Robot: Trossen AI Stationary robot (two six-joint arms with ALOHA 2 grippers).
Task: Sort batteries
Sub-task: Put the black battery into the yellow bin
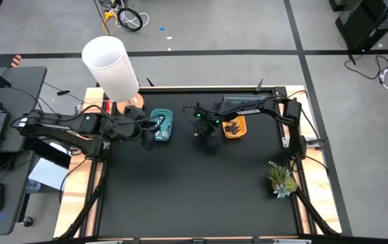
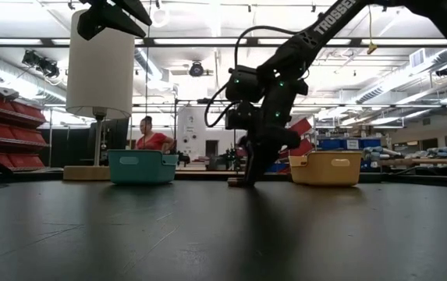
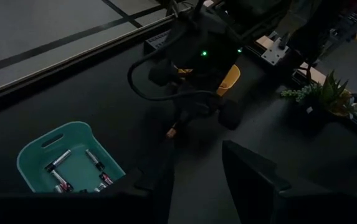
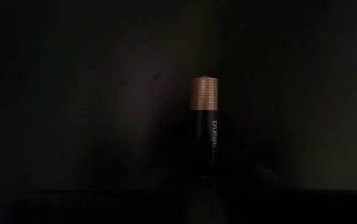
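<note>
- The left gripper (image 1: 149, 140) is hovering just beside the teal tray (image 1: 167, 116), at the tray's near-left corner in the high view; its fingers (image 3: 253, 180) are standing partly apart and are gripping nothing.
- Whitish-silver batteries (image 3: 58, 160) are lying flat inside the teal tray, several of them with red ends (the left wrist view is showing them best).
- A tall white cylinder (image 1: 111, 66) is rising behind the left arm, and a person (image 2: 151, 134) is showing in the room beyond the table in the low view.
- The right gripper (image 1: 208, 140) is pointing down at the dark table (image 1: 200, 196) between the two trays, nearer the yellow one.
- A dark battery with a copper end (image 4: 204, 126) is lying on the mat right in front of the right gripper's camera; whether the fingers are pinching it or just bracketing it, I cannot tell, nor how far apart they are.
- More dark batteries (image 1: 233, 126) are sitting in the yellow tray (image 1: 242, 131).
- A small potted plant (image 1: 282, 179) is standing near the table's right edge.
</note>
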